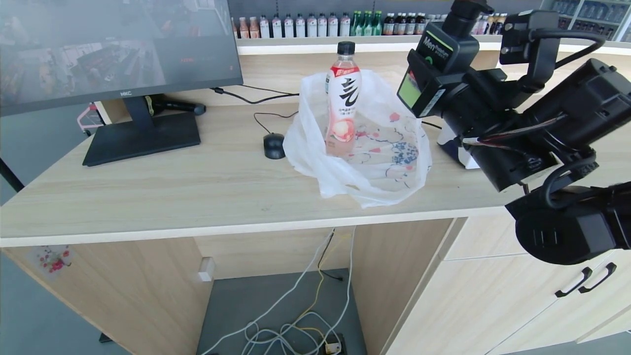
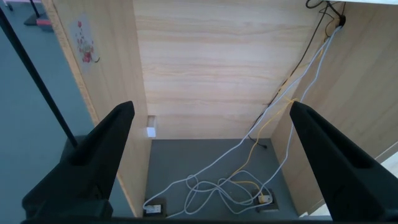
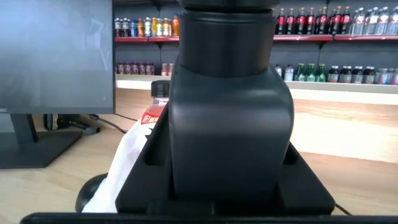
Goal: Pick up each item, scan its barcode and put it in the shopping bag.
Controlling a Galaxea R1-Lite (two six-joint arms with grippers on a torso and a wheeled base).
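A white plastic shopping bag [image 1: 389, 158] lies open on the wooden counter [image 1: 197, 187]. A peach drink bottle [image 1: 342, 98] with a black cap stands upright in it. My right gripper [image 1: 461, 86] is raised over the counter's right side, just right of the bag, shut on a black bottle [image 1: 441, 47] with a green label. The same black bottle [image 3: 230, 112] stands between the fingers in the right wrist view, hiding most of the bag. My left gripper [image 2: 211, 112] hangs low in front of the counter's open knee space, open and holding nothing.
A monitor [image 1: 113, 44] on its stand occupies the counter's back left, with a black handheld device [image 1: 175, 106] behind it and a mouse [image 1: 274, 146] left of the bag. A white and blue object [image 1: 456, 150] sits behind my right arm. Cables [image 2: 230, 186] lie under the counter.
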